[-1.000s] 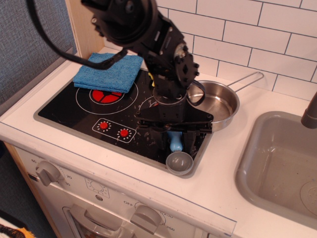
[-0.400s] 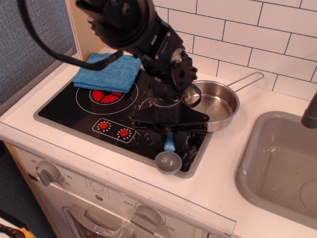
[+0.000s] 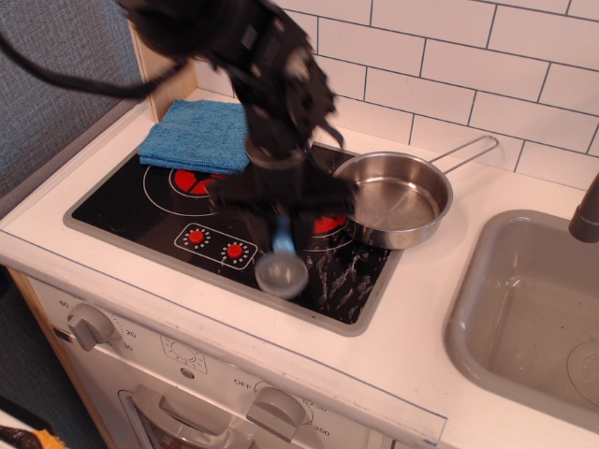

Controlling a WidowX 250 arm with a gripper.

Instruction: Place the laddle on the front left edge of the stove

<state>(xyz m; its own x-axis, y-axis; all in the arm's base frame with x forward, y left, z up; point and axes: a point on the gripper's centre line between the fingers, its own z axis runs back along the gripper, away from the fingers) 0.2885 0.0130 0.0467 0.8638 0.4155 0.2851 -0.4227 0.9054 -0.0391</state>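
The ladle [image 3: 281,267] has a light-blue handle and a grey round bowl. It hangs over the front middle of the stove [image 3: 140,220], bowl toward the front. My gripper [image 3: 282,223] is shut on the ladle's handle and holds it just above the black glass, right of the red control dots [image 3: 216,244]. The arm is blurred and hides part of the right burner [image 3: 323,224]. The left burner [image 3: 192,180] shows partly under the cloth.
A blue cloth [image 3: 199,136] lies over the stove's back left corner. A steel frying pan [image 3: 398,198] with a long wire handle sits at the stove's back right. A grey sink basin [image 3: 524,309] is at the right. Oven knobs [image 3: 91,325] line the front panel.
My gripper has lifted the ladle off the stove's front right corner and carried it left toward the front middle. The right burner has come partly into view.
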